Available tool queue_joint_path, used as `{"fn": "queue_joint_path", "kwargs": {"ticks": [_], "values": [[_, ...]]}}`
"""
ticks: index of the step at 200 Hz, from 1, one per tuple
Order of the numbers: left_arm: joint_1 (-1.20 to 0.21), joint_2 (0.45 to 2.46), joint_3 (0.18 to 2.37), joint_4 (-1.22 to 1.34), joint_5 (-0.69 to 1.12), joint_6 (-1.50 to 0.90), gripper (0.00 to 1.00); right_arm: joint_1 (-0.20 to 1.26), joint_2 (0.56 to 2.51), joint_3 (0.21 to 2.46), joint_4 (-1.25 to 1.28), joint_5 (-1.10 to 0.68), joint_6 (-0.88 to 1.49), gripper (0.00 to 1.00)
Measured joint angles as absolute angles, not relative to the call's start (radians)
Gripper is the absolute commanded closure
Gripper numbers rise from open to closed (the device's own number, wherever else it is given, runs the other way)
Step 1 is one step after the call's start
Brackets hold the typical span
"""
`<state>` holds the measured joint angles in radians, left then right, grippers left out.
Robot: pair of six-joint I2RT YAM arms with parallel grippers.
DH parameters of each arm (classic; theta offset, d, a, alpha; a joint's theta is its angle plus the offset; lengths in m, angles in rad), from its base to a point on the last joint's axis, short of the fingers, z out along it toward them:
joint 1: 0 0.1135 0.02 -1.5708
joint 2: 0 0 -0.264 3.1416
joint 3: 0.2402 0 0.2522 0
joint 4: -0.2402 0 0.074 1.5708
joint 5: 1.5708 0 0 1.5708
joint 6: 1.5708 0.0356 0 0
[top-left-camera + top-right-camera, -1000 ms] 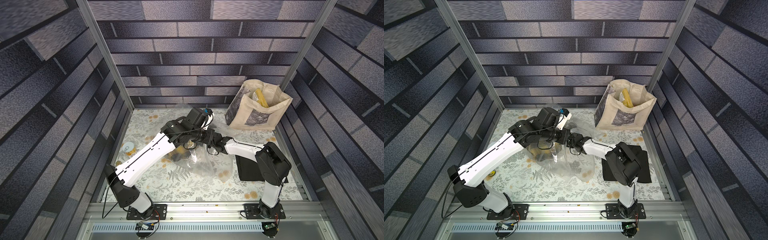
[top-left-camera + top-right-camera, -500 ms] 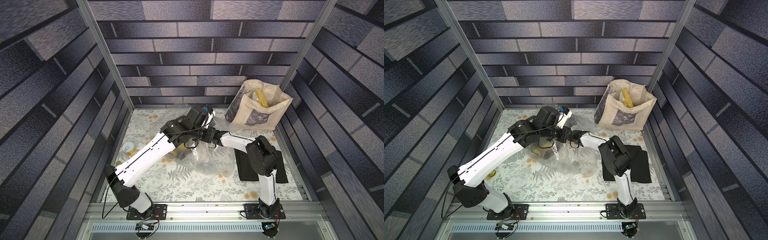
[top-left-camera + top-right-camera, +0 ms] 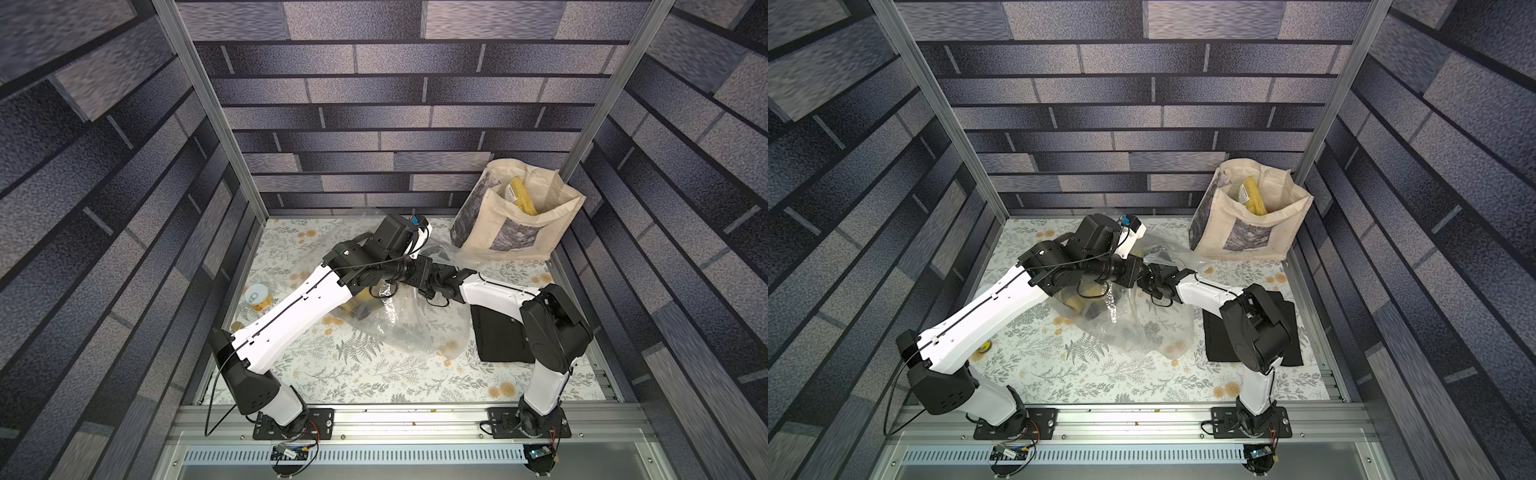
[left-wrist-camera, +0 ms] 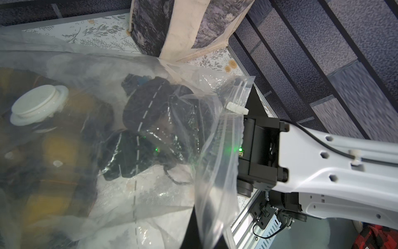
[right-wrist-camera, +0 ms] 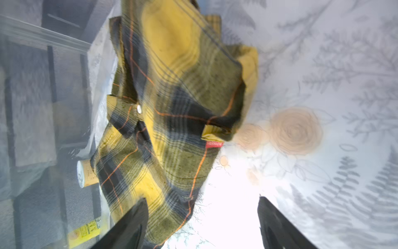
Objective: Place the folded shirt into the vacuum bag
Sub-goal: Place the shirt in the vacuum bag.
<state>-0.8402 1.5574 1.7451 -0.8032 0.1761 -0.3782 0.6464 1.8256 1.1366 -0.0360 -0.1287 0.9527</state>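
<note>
— Where's the yellow-and-black plaid flannel shirt (image 5: 172, 107)?
— Inside the crinkly transparent plastic vacuum bag (image 3: 407, 332), mid-table. The right gripper (image 5: 202, 198) is in there, spread wide, empty. The left gripper (image 3: 432, 251) is clamped shut; its hold is hidden.

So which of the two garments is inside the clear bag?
The yellow plaid shirt, just ahead of the open right gripper; the black folded garment lies outside the vacuum bag.
</note>
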Motion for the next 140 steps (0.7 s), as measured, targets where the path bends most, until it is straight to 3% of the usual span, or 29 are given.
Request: {"fn": "queue_joint_path", "kwargs": {"ticks": [46,86,113,140], "values": [[-0.851,1.589,1.743,-0.801,0.183,-0.383,0.96,0.686,1.905,1.113,0.169,-0.127,1.1,0.44],[-0.86,1.591,1.743,-0.8,0.188,-0.387,0.96,0.701,2.019,1.13,0.305,-0.092,1.2,0.8],[-0.868,1.599,1.744,-0.8,0.187,-0.387,0.96,0.703,2.066,1.165,0.362,-0.078,1.227,0.89],[-0.877,1.608,1.744,-0.801,0.187,-0.387,0.96,0.703,2.087,1.234,0.41,-0.052,1.244,0.9]]}}
